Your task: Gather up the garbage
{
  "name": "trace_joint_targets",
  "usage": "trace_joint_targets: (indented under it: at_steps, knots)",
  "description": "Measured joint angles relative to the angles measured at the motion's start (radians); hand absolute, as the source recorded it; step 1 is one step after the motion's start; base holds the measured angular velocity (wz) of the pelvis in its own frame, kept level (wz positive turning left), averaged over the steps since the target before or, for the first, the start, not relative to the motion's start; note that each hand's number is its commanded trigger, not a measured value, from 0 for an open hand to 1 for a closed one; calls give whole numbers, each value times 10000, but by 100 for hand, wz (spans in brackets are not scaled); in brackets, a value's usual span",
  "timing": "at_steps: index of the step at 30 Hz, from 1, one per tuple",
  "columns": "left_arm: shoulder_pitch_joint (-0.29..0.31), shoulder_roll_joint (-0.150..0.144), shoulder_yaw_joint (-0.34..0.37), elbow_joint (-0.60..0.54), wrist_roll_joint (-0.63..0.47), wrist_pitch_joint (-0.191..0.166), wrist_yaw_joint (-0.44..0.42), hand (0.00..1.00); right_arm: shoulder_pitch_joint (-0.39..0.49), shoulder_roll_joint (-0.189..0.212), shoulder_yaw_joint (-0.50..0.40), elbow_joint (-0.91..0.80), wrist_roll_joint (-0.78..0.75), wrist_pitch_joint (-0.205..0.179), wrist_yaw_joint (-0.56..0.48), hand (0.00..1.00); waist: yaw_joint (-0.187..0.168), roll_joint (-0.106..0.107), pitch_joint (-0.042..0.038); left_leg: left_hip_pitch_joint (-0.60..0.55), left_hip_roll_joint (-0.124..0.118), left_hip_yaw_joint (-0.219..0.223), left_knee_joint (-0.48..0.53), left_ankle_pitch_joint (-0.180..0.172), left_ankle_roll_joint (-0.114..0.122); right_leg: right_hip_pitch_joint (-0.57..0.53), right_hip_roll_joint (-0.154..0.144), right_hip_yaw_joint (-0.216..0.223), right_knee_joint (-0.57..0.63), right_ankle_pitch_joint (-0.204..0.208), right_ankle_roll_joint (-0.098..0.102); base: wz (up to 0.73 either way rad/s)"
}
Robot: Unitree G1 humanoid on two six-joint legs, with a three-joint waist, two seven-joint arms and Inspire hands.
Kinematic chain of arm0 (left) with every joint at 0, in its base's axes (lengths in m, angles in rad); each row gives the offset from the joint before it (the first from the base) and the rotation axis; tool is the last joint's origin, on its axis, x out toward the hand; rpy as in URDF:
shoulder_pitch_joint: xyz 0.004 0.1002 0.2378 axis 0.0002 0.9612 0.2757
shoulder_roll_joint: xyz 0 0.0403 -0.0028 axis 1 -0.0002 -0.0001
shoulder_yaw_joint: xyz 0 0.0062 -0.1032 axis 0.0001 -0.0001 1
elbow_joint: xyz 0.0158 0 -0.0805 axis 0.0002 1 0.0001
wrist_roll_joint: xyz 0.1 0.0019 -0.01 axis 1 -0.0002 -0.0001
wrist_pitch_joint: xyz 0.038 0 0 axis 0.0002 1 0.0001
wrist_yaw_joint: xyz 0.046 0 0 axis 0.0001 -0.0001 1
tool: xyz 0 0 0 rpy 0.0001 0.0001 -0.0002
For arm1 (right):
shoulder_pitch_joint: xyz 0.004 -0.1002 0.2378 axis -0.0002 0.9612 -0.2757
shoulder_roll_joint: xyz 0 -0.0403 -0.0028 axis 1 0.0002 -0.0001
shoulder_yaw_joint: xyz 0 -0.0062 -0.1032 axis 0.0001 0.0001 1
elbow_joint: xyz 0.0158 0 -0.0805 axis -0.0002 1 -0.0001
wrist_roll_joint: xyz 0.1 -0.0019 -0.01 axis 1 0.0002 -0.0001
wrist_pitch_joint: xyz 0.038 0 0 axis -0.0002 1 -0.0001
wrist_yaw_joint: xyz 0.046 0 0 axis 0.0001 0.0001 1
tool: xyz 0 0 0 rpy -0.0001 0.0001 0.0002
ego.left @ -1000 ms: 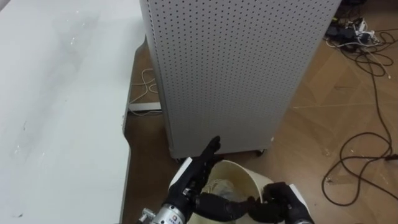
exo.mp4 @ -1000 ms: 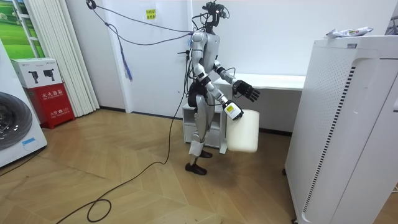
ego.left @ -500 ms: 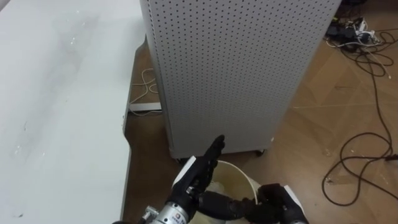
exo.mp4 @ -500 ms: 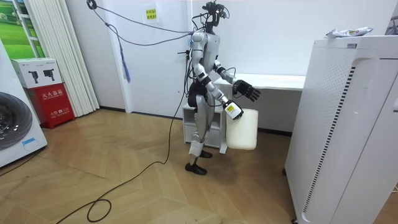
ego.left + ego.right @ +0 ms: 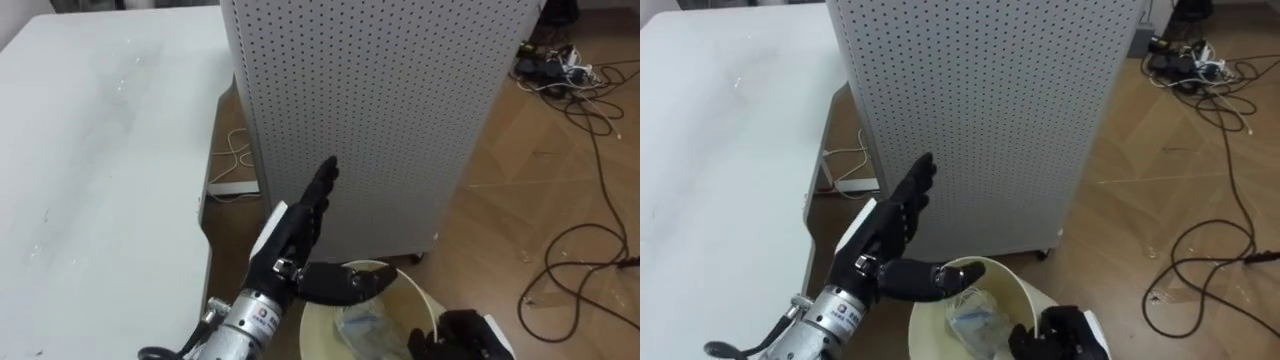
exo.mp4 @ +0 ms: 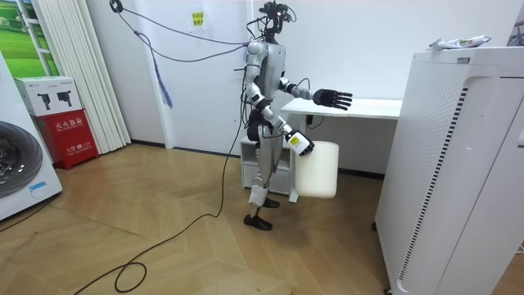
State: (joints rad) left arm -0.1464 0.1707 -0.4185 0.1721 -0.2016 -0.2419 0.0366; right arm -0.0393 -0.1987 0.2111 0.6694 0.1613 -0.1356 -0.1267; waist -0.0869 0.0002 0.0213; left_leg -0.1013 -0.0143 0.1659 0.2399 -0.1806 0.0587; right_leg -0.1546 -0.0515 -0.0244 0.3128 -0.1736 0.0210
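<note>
Looking down into a round, smooth-walled cream bucket (image 5: 322,328), carried off the floor by the right hand (image 5: 468,335), dark fingers curled over its near rim. Inside, low down: garbage (image 5: 362,322), a crumpled clear plastic wrapper, glossy and creased. Just above the bucket's far-left rim, left hand (image 5: 293,236) held up empty, fingers straight and pressed together, thumb stretched sideways over the rim. Directly behind, blocking the way ahead: tall white cabinet (image 5: 370,110), flat-faced, dotted all over with small round holes. To the left, matte white worktop (image 5: 90,180), its right edge close to the cabinet, only a narrow gap between. To the right, open wood-plank floor (image 5: 510,200), crossed by loose black cables (image 5: 585,255).
</note>
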Motion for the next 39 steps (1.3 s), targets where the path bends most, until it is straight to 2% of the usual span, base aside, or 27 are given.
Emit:
trace_joint_targets:
  at_steps: [3,6,8,10,12,15,21,26,29,39]
  knots:
    - [302,-34,638,-170,499,-7,134,0,229,-20,-108,-485,-75,0,-30,100,96,-39,-56,332,-16,392,-2,-6,1,-54,28,75,360,-2,0,-41]
    - [581,-59,1232,-493,1231,-79,452,0,274,-27,-164,-637,-101,0,-18,100,115,-56,-100,640,10,672,-68,-120,9,-63,15,-67,504,17,-64,-54]
    - [594,-33,1364,-561,1303,-92,638,0,276,-23,-158,-636,-35,1,22,100,211,-122,-146,825,40,980,-117,-138,10,-45,11,-61,515,39,-92,-52]
    - [605,-13,1434,-561,1310,-185,882,0,286,-24,-159,-636,95,0,101,100,321,-204,-185,1099,168,1334,-214,-149,-11,76,26,-61,548,105,-146,-44]
    - [713,-12,1577,-564,1371,-312,911,0,323,-25,-170,-636,149,1,105,100,354,-278,-219,1192,232,1400,-166,-173,-53,136,55,-134,539,145,-193,-24]
    - [833,-14,2010,-565,1548,-311,917,0,356,-19,-201,-636,255,1,102,100,498,-363,-209,1287,375,1513,12,-236,-164,167,73,-473,492,211,-300,-15]
    - [1580,-11,2566,-1711,1581,-313,1005,0,457,68,-355,-639,290,0,499,100,760,-392,-218,1337,398,656,81,-337,-346,222,84,-1153,452,171,-523,-10]
    - [1595,7,2647,-1877,1520,-313,1117,0,488,21,-372,-646,256,-5,738,100,894,-284,-149,1408,451,577,75,-417,-477,343,181,-1156,405,94,-626,-2]
    - [1594,-4,2878,-1930,1520,-351,1199,0,494,-88,-379,-899,186,-4,857,100,879,-168,-107,1409,418,188,-33,-416,-501,362,228,-1163,305,87,-641,-4]
    - [1586,4,3038,-2128,1542,-428,1773,0,491,-154,-587,-1455,213,-194,847,100,929,-155,-107,1398,412,88,-60,-412,-506,422,322,-1143,152,79,-633,-1]
